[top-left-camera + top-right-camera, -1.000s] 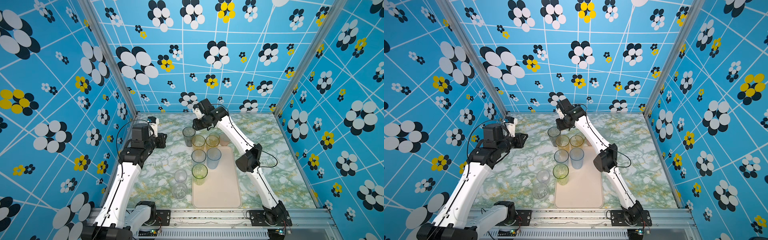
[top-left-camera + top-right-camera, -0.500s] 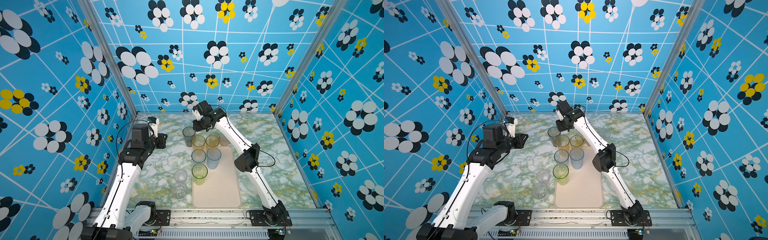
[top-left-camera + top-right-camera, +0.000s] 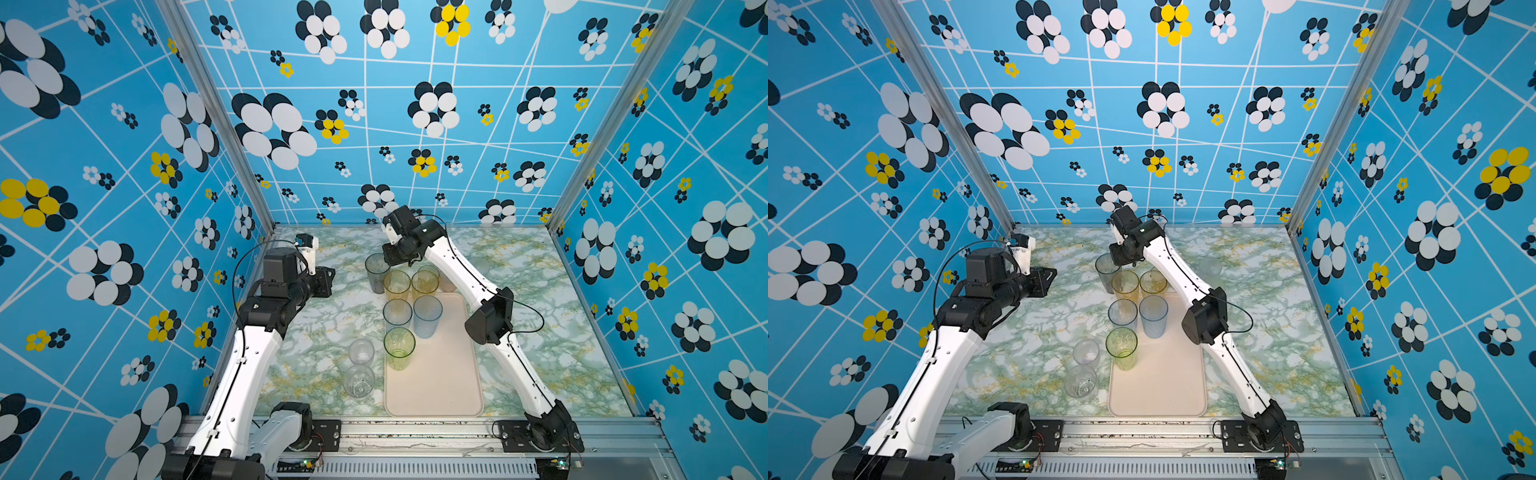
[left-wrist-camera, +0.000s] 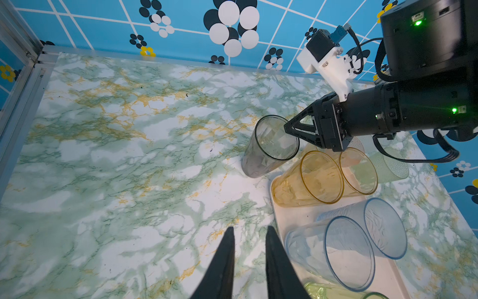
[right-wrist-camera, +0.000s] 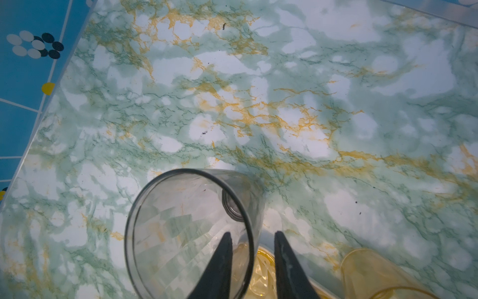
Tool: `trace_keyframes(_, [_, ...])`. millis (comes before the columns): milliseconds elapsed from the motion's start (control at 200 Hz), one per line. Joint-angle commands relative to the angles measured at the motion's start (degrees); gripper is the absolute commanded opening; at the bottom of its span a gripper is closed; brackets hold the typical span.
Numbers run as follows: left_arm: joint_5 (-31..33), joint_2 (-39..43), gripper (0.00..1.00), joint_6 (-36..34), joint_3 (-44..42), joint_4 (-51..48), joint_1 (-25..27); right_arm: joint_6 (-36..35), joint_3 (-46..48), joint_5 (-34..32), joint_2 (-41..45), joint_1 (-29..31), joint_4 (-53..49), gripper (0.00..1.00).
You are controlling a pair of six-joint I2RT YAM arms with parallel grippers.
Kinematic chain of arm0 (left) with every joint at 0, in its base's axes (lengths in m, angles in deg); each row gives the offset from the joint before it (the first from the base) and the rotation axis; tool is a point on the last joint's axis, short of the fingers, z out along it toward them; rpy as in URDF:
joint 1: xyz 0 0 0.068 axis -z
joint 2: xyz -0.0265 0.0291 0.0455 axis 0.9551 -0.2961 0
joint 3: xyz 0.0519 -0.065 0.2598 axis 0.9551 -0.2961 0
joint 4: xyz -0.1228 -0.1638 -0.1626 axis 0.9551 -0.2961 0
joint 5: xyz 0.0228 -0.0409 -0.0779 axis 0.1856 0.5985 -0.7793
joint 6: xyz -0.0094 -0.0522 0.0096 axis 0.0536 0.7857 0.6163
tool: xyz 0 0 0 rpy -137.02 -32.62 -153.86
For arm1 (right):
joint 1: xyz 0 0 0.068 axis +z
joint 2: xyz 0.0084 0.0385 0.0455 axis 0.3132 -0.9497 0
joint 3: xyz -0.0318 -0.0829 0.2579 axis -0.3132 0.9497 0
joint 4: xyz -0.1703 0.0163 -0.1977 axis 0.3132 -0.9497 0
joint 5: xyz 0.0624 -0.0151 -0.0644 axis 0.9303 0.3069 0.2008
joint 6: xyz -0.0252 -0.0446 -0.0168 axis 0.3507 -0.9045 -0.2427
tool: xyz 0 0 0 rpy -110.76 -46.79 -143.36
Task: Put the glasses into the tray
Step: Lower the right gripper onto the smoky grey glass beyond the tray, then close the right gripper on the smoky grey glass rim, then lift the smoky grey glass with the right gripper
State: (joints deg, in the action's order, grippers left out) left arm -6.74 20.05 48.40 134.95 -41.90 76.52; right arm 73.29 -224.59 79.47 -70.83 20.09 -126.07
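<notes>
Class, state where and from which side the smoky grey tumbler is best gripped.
Likely best: pinch the rim wall of the smoky grey tumbler from above, one finger inside, one outside. It stands upright, mouth open, and the amber tumblers crowd its side.

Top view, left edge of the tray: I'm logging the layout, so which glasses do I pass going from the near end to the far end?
Green glass → pale bluish clear glass → amber glass → smoky grey glass, the last standing just off the tray.
</notes>
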Motion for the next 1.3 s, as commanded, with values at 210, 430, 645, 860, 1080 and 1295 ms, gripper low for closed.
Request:
trace_keyframes(210, [-0.65, 1.21, 0.24, -0.22, -1.40, 1.61, -0.53, 0.30, -1.41, -0.79, -1.69, 0.68, 1.14, 0.24])
trace_keyframes(430, [-0.30, 1.07, 0.24, -0.32, -1.54, 1.52, -0.55, 0.22, -1.41, -0.30, -1.94, 0.85, 1.24, 0.20])
trace_keyframes(645, [-0.23, 0.95, 0.24, -0.40, -1.71, 1.52, -0.58, 0.27, -1.41, 0.05, -1.94, 0.98, 1.76, 0.15])
trace_keyframes(860, [0.00, 0.95, 0.24, -0.49, -1.84, 1.46, -0.52, 0.53, -1.41, 0.12, -1.72, 1.20, 3.67, 0.09])
trace_keyframes(1080, [0.32, 1.21, 0.24, -0.66, -1.91, 1.26, -0.58, 1.33, -1.41, -0.03, -1.00, 1.33, 6.36, 0.00])
trace_keyframes(1295, [0.74, 1.12, 0.24, -0.84, -1.97, 0.92, -0.55, 2.47, -1.23, 0.67, 1.38, 1.42, 10.41, 0.00])
